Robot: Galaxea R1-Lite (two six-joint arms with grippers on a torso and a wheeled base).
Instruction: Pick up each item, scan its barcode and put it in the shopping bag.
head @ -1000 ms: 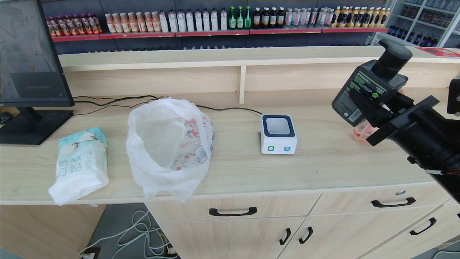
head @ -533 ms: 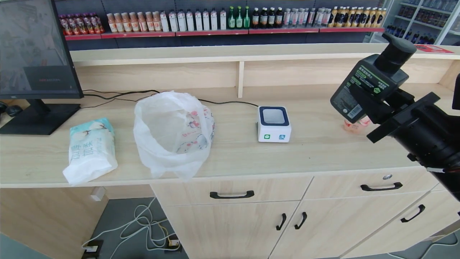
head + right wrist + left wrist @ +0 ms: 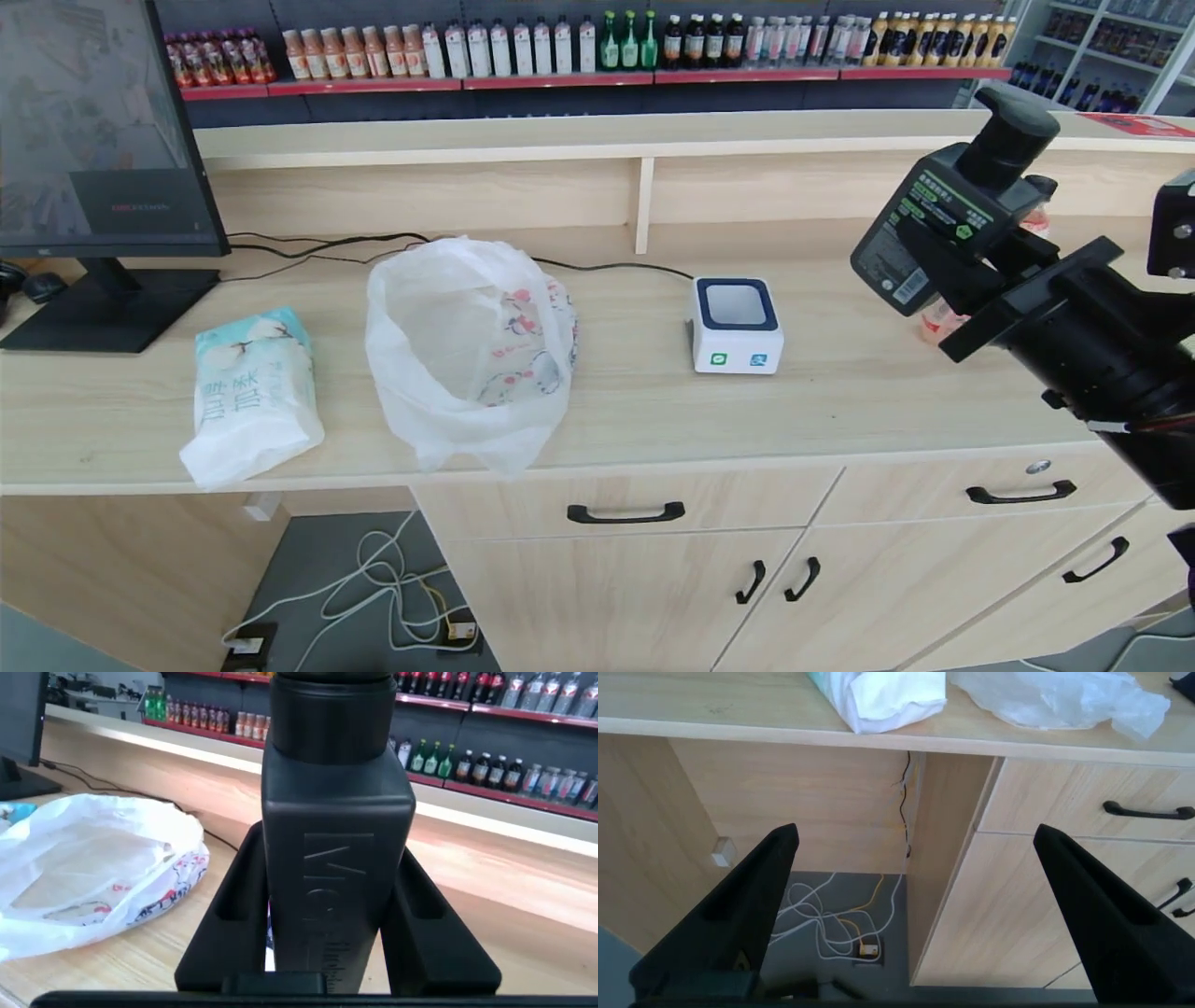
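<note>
My right gripper (image 3: 971, 257) is shut on a dark bottle (image 3: 952, 219) with a wide black cap, held tilted above the counter's right end, its barcode label facing down and left. In the right wrist view the dark bottle (image 3: 334, 831) stands between the fingers (image 3: 234, 915). A white barcode scanner (image 3: 736, 325) with a blue-rimmed window sits mid-counter, left of the bottle. The white shopping bag (image 3: 467, 350) lies open left of the scanner. A white and teal tissue pack (image 3: 250, 397) lies near the counter's front left edge. My left gripper (image 3: 915, 915) hangs open below the counter edge.
A monitor (image 3: 93, 140) on a black stand occupies the far left, with black cables (image 3: 317, 247) trailing behind the bag. A pink bottle (image 3: 938, 322) stands on the counter behind the held one. A raised wooden ledge (image 3: 560, 140) runs along the back. Drawers (image 3: 625, 511) lie below.
The head camera has shifted, moving the whole scene. The dark bottle stays gripped in my right gripper and has drifted slightly towards the scanner.
</note>
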